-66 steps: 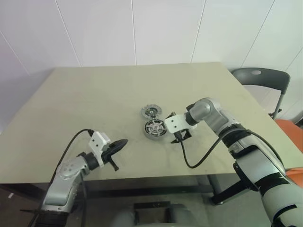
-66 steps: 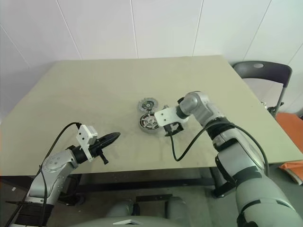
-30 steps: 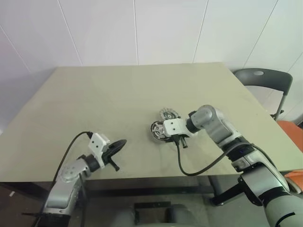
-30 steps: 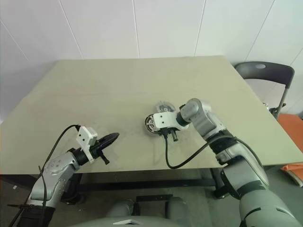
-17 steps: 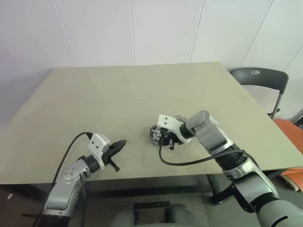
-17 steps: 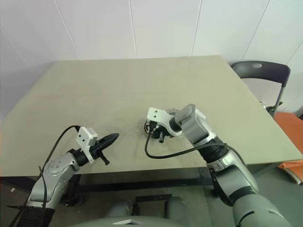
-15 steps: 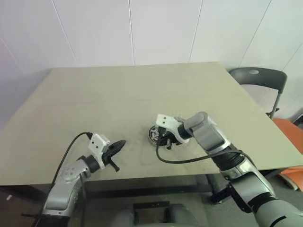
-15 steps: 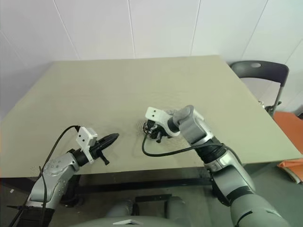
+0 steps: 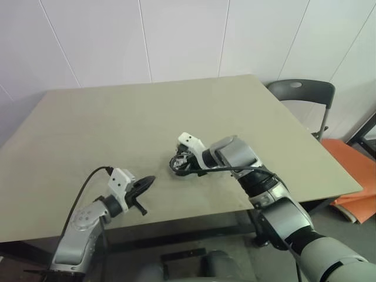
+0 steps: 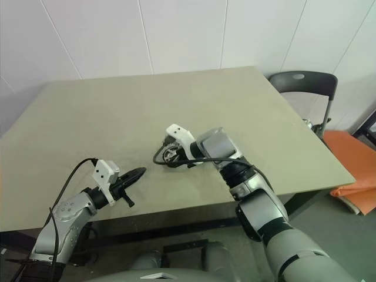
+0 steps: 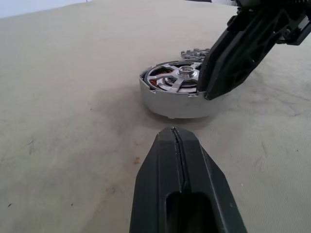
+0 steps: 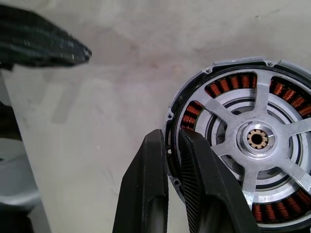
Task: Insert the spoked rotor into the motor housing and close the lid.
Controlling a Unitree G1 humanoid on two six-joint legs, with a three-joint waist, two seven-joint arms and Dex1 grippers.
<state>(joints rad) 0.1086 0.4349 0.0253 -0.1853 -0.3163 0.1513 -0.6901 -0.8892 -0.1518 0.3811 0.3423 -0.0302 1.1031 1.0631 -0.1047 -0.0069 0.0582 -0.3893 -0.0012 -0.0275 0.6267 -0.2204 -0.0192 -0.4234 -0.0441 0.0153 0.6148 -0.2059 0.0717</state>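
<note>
The spoked rotor (image 12: 260, 141) sat inside the motor housing (image 11: 172, 104), with copper coils showing between its spokes. The 1 housing stood near the middle of the table (image 9: 117, 123). The right gripper (image 12: 169, 145) pinched the housing's rim, with 1 finger outside and 1 inside. The lid (image 11: 194, 52) lay just behind the housing, mostly hidden by the right gripper, so its face was hard to see. The left gripper (image 11: 177, 138) pointed at the housing with both fingers pressed together, holding nothing.
</note>
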